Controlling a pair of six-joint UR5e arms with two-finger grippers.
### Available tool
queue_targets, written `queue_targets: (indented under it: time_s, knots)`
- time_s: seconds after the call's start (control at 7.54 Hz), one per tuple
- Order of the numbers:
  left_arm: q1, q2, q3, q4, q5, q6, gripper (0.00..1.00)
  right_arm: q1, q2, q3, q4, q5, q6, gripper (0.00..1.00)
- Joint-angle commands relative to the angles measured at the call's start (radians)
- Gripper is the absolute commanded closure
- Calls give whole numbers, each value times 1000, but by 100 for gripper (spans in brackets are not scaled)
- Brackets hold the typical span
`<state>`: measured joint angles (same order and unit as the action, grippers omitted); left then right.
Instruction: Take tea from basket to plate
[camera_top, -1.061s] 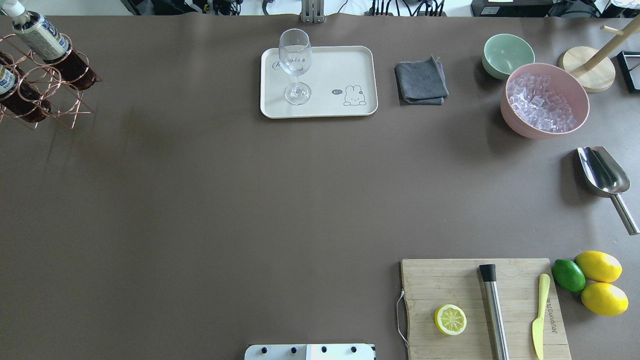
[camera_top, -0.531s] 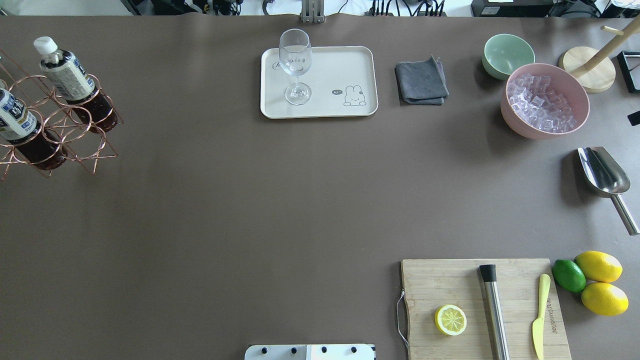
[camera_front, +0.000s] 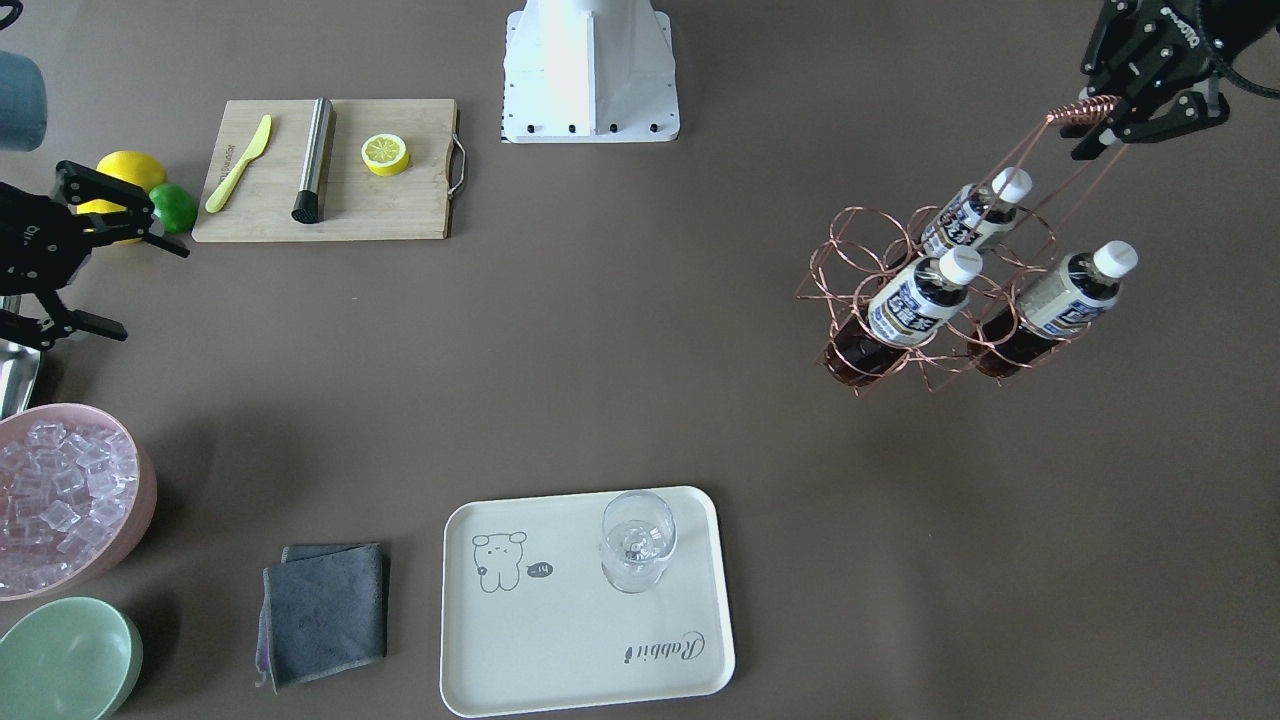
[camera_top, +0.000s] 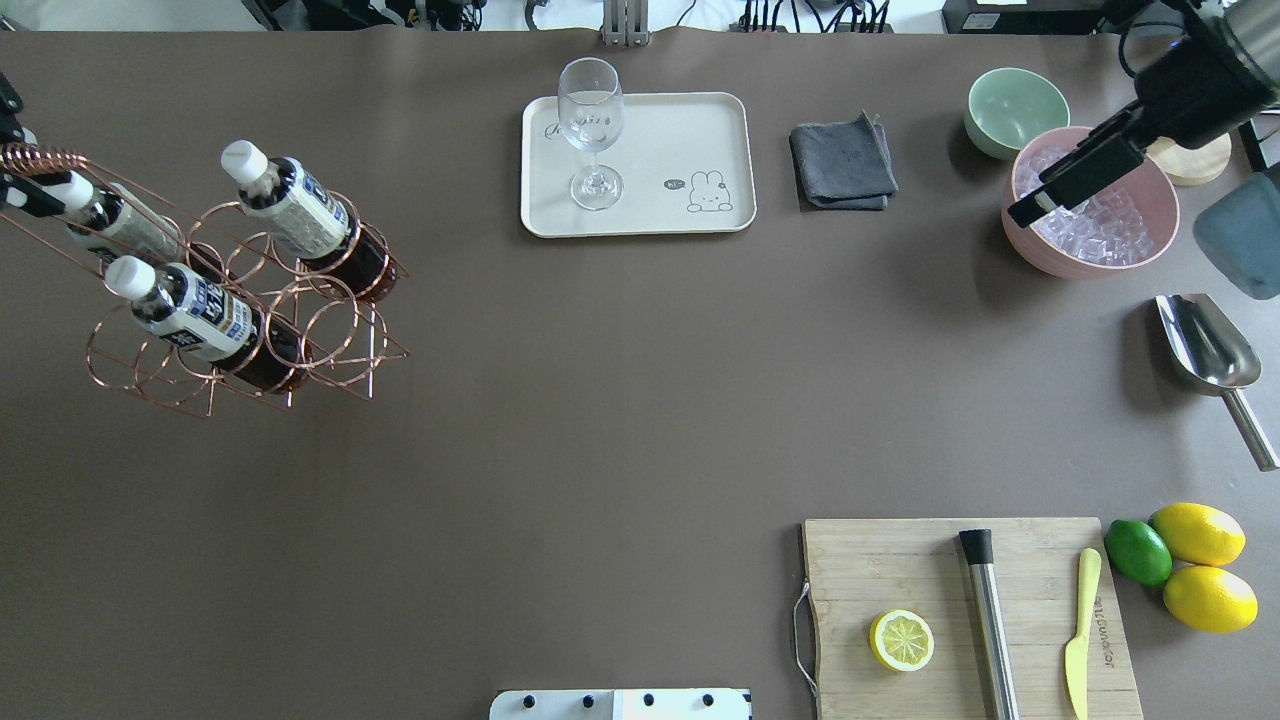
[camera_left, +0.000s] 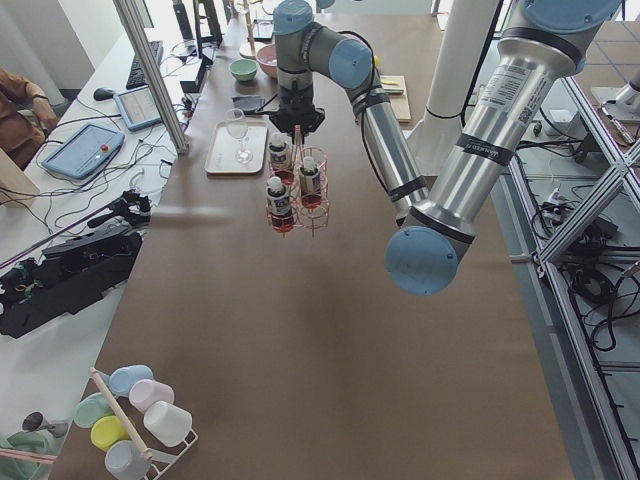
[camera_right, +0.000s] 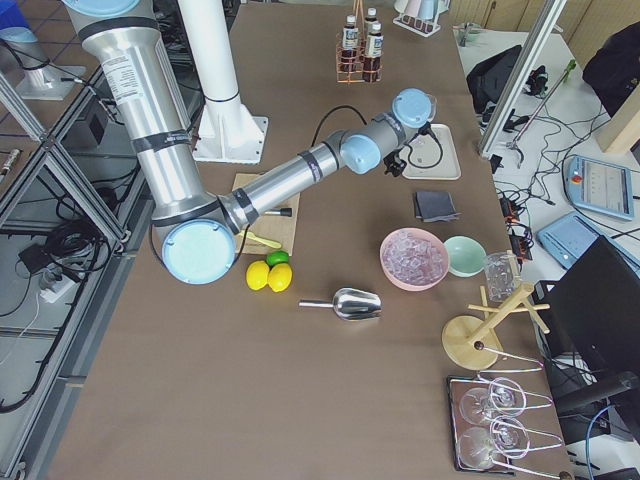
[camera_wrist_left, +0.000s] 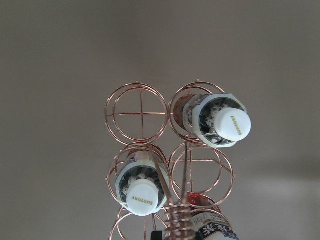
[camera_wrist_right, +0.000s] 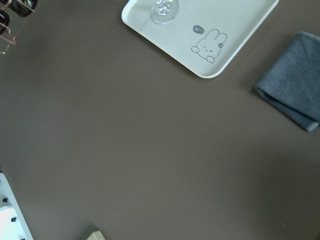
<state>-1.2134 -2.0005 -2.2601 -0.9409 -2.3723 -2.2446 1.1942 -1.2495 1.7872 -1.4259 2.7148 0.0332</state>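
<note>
My left gripper (camera_front: 1098, 118) is shut on the coiled handle of the copper wire basket (camera_front: 870, 240) and holds it in the air over the table's left part. The basket tilts and carries three tea bottles (camera_front: 920, 295). In the overhead view the left gripper (camera_top: 15, 160) is at the left edge, with the basket (camera_top: 330, 330) and tea (camera_top: 290, 205) to its right. The left wrist view looks down on the white caps (camera_wrist_left: 234, 124). The cream plate (camera_top: 680, 130) lies at the far middle. My right gripper (camera_front: 155, 293) is open and empty, above the pink bowl's side (camera_top: 1050, 195).
A clear glass (camera_top: 590, 130) stands on the plate. To the right are a grey cloth (camera_top: 843, 160), a green bowl (camera_top: 1012, 105), a pink bowl of ice (camera_top: 1090, 250) and a metal scoop (camera_top: 1205, 345). A cutting board (camera_top: 880, 560) with a lemon half lies near right.
The basket with its bottles has swung rightward from the left edge into the table area, carried by my left gripper. My right arm has come into view above the ice bowl.
</note>
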Motion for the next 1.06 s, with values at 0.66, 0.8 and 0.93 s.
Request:
queue_targets:
  time_s: [0.66, 0.8, 0.93]
  knots:
    - [412, -374, 120, 56, 77, -339, 100, -125, 194, -296, 776, -209, 82, 0]
    - [420, -420, 199, 54, 76, -339, 100, -154, 194, -327, 906, -289, 83, 0]
    - [423, -485, 297, 53, 77, -339, 100, -178, 193, -360, 1011, -341, 83, 0]
